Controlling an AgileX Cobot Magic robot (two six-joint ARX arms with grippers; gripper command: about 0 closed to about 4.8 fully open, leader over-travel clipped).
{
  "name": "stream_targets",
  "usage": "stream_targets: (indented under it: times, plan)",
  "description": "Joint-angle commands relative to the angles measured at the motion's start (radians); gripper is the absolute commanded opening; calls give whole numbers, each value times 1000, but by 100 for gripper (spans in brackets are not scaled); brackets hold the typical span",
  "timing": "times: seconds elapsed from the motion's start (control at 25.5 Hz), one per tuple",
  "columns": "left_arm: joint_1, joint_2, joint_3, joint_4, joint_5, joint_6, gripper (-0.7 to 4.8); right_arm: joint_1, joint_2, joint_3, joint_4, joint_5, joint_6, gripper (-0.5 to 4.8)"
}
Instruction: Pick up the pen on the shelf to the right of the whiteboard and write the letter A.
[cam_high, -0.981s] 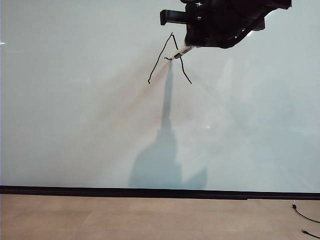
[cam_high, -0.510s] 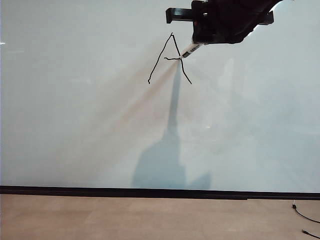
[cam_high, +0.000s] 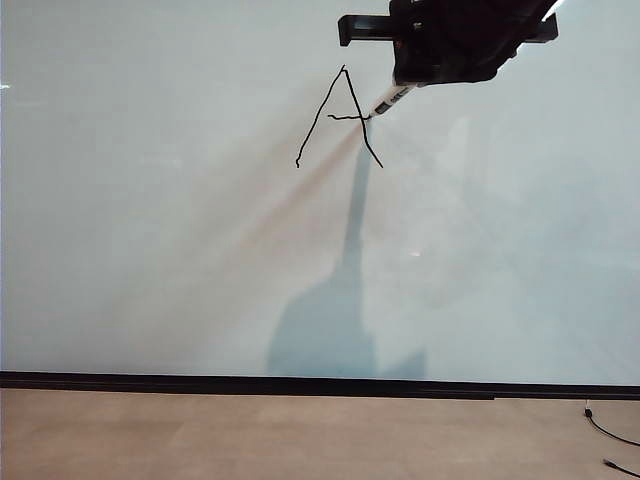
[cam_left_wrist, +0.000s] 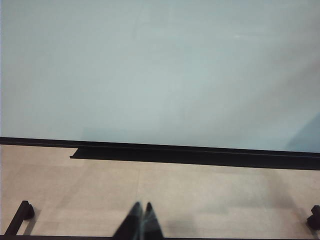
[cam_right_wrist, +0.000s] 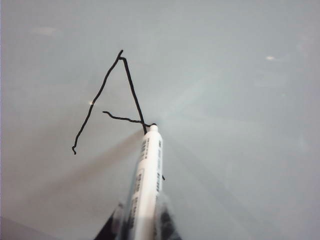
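Right gripper (cam_high: 425, 75), at one o'clock on whiteboard (cam_high: 150, 250), clamped on pen (cam_right_wrist: 146, 185); tip at crossbar's end. Letter A (cam_high: 340, 118) complete or nearly so. Left gripper (cam_left_wrist: 141, 220) pinched together, empty, above floor.

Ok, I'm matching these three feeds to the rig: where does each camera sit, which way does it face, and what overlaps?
Exterior view: off the arms, facing the whiteboard square on; the right tool holds the pen at the letter A.
Left wrist view: low on the idle left arm, facing the board's black bottom strip and the floor; the left tool, tips together, shows.
Right wrist view: looks along the pen to the A.
Shared: exterior and right wrist both show pen tip on the crossbar.
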Motion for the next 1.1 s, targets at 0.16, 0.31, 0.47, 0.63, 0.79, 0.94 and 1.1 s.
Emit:
stream_targets:
  times: [0.16,0.31,0.47,0.63,0.79,0.94,1.1]
  plan:
    - [0,0,2,9,0,4,-4,68,-31,3,-5,-5,-14,-9]
    - [0,0,2,9,0,4,-4,164,-96,3,-60,60,-85,-9]
    - [0,0,2,9,0,4,-4,224,-223,-6,-241,43,-121,-9]
    - [0,0,2,9,0,4,-5,231,-387,-80,-319,-56,-138,-9]
    - [0,0,2,8,0,4,-5,215,-546,-164,-376,-125,-164,-9]
    - [0,0,2,8,0,4,-4,202,-699,-259,-390,-235,-163,-9]
    - [0,0,2,9,0,4,-4,202,-875,-394,-408,-292,-135,-9]
